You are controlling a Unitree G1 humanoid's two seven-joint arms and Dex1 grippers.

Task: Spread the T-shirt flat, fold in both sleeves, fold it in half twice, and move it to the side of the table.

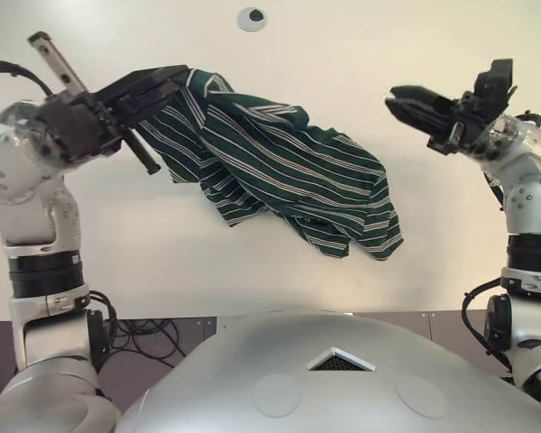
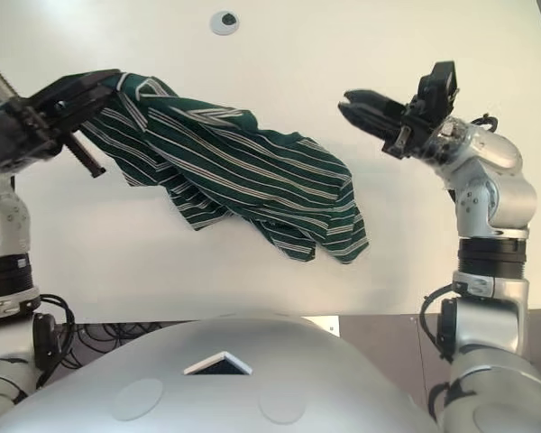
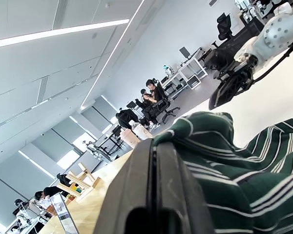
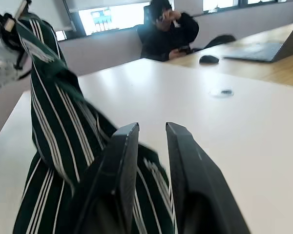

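The T-shirt (image 1: 279, 162) is dark green with thin white stripes. One end is lifted off the white table (image 1: 451, 225) and the rest trails down to the right in a crumpled heap. My left gripper (image 1: 178, 79) is raised at the left and shut on the shirt's upper edge; in the left wrist view the striped cloth (image 3: 244, 175) bunches beside the pressed-together fingers (image 3: 136, 195). My right gripper (image 1: 392, 97) hovers to the right of the shirt, above its lower end, open with a narrow gap and nothing between its fingers (image 4: 122, 161).
A round grommet (image 1: 251, 18) sits in the table's far middle. The table's front edge (image 1: 162, 316) runs close to me, with cables (image 1: 144, 338) hanging below it at the left. Bare tabletop lies around the shirt on every side.
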